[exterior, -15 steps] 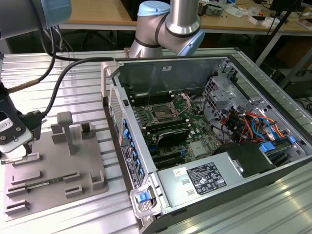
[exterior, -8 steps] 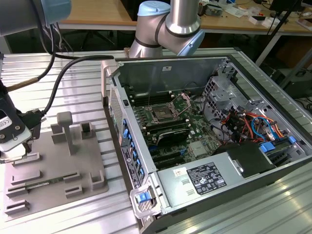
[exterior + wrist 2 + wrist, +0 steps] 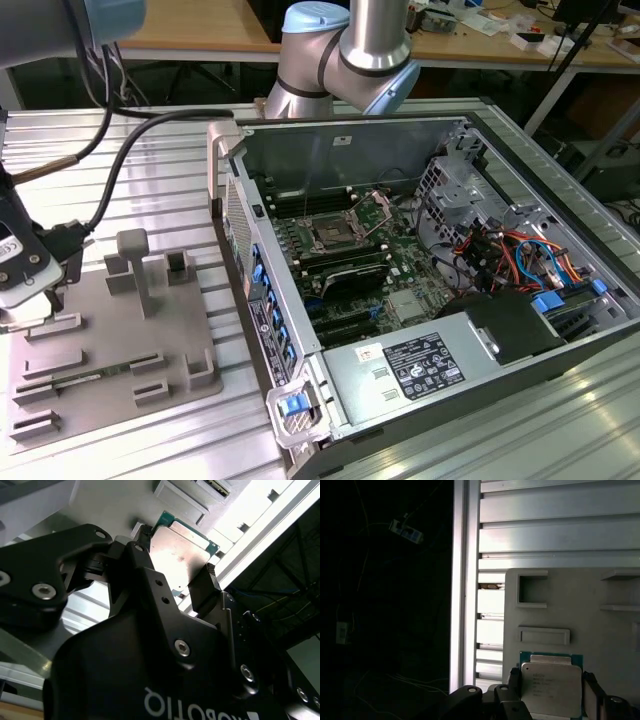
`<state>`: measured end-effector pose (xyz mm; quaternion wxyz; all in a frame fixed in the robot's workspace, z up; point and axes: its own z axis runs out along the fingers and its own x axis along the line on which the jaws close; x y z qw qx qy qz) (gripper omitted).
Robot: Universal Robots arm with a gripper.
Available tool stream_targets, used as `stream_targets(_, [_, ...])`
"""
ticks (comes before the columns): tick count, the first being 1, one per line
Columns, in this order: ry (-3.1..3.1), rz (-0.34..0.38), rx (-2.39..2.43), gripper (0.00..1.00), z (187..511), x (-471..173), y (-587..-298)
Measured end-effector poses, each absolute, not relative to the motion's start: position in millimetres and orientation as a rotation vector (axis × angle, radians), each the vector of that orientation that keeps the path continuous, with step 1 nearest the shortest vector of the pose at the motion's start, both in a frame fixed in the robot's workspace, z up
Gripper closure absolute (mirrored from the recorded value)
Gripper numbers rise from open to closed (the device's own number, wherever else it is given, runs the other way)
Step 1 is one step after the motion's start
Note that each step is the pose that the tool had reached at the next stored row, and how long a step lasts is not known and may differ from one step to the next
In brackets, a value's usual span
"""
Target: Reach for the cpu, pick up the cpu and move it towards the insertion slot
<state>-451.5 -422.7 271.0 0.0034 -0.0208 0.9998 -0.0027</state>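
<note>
My gripper [image 3: 176,555] looks clamped on the cpu's [image 3: 551,687] edges, low over the grey tray [image 3: 120,350] at the exterior view's left. I'd keep it level and grip gently. The insertion slot [image 3: 330,235] sits well apart, inside the case [image 3: 400,135].

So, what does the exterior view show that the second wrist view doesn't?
Exterior view: the open computer case with the insertion slot on its board, standing to that view's right of the grey tray. Second wrist view: the cpu up close, clamped between the fingers of the claw, its silvery top towards the camera. Both: the grey tray and the slatted metal table.
</note>
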Motion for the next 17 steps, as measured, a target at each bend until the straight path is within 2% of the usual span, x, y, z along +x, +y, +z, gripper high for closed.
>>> stream_targets(17, [3.134,-0.008,-0.065,0.45,276.0,-451.5,-422.7])
